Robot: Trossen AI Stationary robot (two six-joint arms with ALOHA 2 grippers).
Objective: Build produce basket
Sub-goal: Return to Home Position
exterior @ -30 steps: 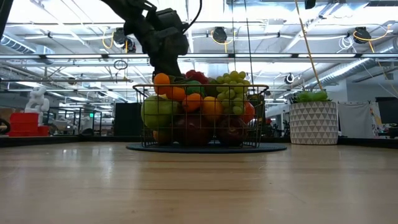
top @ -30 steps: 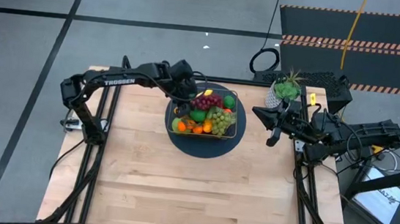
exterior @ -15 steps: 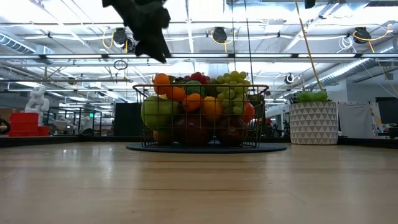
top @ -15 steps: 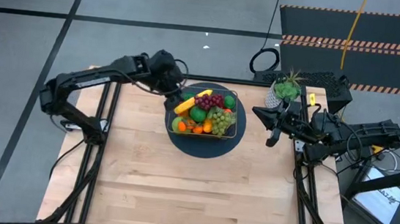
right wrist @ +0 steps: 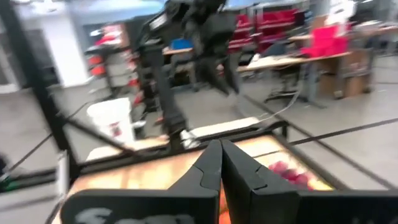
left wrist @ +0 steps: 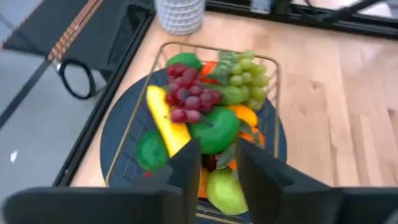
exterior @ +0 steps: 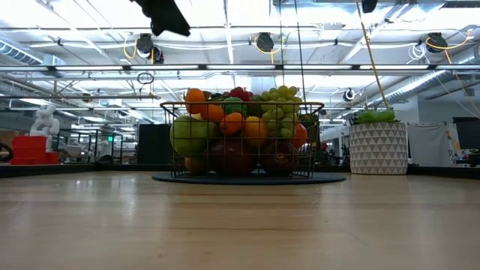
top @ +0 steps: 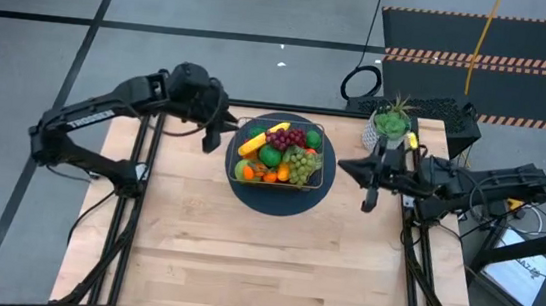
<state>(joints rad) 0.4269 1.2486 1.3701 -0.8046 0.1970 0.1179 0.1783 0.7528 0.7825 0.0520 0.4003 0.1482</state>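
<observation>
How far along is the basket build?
Done: the basket is piled with produce, with the banana, red grapes and green grapes on top. In hand: nothing. The left hand is open and empty, raised beside the basket's left edge. The right hand is shut, off to its right. Left: no loose produce shows on the table, so likely only parking the arms.

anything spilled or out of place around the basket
Nothing stands out. The produce sits heaped inside the basket, level on the round mat; none lies on the table. The left tool and right tool hang clear of it.
</observation>
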